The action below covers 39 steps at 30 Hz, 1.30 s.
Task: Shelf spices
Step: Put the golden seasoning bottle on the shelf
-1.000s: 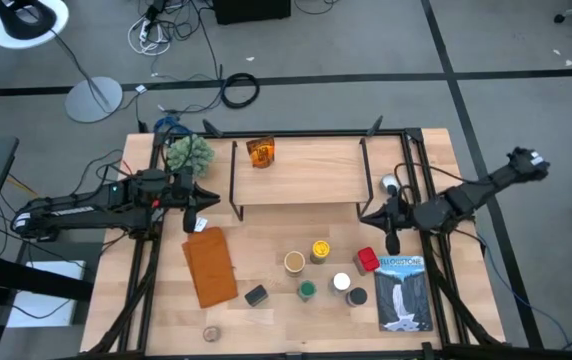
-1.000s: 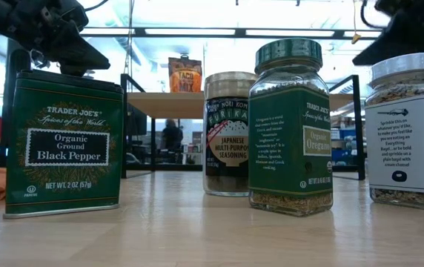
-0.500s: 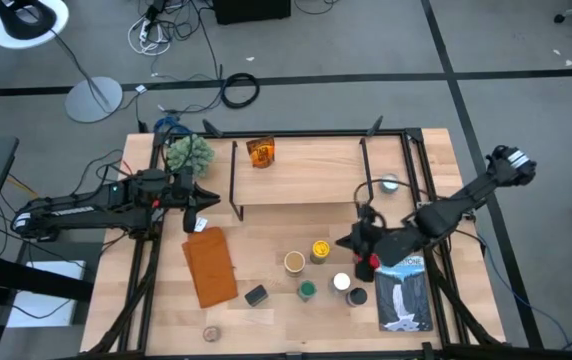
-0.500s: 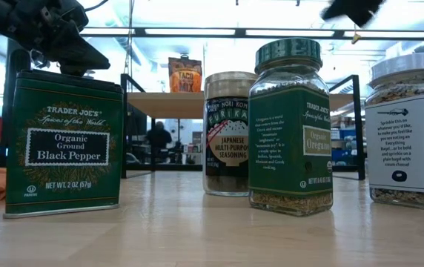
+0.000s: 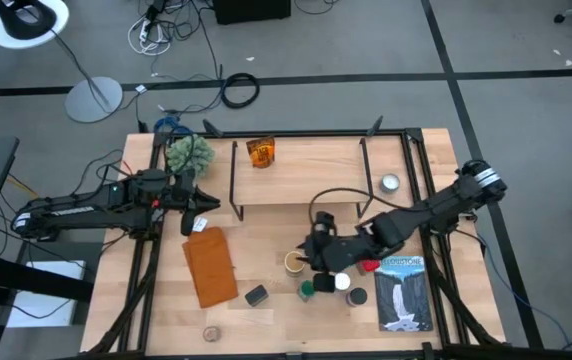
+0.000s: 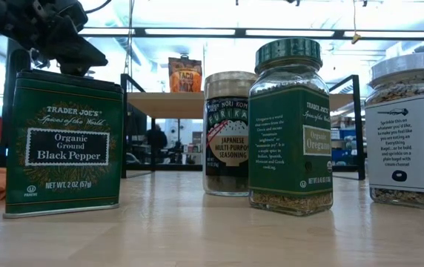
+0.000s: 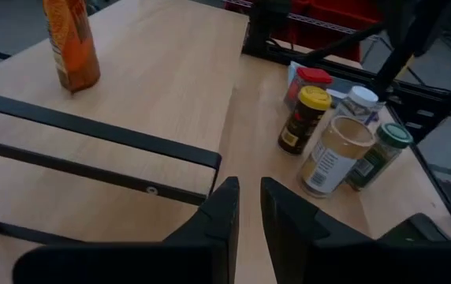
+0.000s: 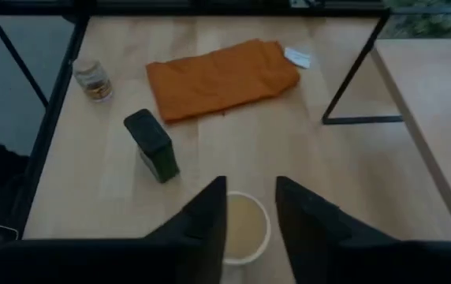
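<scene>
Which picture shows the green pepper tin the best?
The low view: the black pepper tin stands close, its label readable. The high view shows it as a small dark block from above. The right wrist view shows it unlabelled. The left wrist view misses it.

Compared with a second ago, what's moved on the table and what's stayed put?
The right arm swung from the table's right edge in toward the middle. Its gripper now hangs over the tan-lidded jar, fingers parted well above the lid but not closed on it. Nothing was taken hold of or let go. The left gripper, the orange taco pouch on the shelf and the other spices stayed where they were.
</scene>
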### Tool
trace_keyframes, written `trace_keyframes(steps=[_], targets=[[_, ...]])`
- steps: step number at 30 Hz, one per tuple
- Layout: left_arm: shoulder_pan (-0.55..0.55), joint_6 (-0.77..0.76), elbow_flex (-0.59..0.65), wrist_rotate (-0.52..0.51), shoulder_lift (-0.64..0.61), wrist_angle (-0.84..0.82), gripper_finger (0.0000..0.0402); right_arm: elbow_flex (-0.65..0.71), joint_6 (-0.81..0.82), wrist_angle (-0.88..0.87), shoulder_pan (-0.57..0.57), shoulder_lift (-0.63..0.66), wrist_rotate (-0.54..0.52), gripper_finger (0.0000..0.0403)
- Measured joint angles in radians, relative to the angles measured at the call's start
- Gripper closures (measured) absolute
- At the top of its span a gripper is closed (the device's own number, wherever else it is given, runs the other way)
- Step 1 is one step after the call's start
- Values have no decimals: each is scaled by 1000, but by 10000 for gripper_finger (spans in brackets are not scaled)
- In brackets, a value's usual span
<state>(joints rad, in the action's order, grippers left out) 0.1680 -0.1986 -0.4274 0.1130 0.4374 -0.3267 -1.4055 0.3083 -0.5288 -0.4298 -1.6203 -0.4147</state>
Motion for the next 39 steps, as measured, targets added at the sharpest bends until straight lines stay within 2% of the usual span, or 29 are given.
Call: trace_keyframes(steps=[6,10,12,18,23,32,39], targets=[[-69,0,0,4,0,0,342,-75,-1,-28,62,-69,144,183],[-166,-21,0,-53,0,0,351,-83,-92,-25,84,-97,243,132],[-224,-41,0,-94,0,0,358,-82,-105,-26,91,-100,249,118],[-403,-94,0,-241,6,14,376,-82,-42,35,120,-106,252,111],[-518,-102,0,-333,43,71,380,-82,-45,-19,126,-118,232,117],[-623,-154,0,-441,212,177,381,-81,5,-82,92,-147,190,120],[-674,-176,0,-479,337,279,381,-82,23,-117,92,-169,193,120]])
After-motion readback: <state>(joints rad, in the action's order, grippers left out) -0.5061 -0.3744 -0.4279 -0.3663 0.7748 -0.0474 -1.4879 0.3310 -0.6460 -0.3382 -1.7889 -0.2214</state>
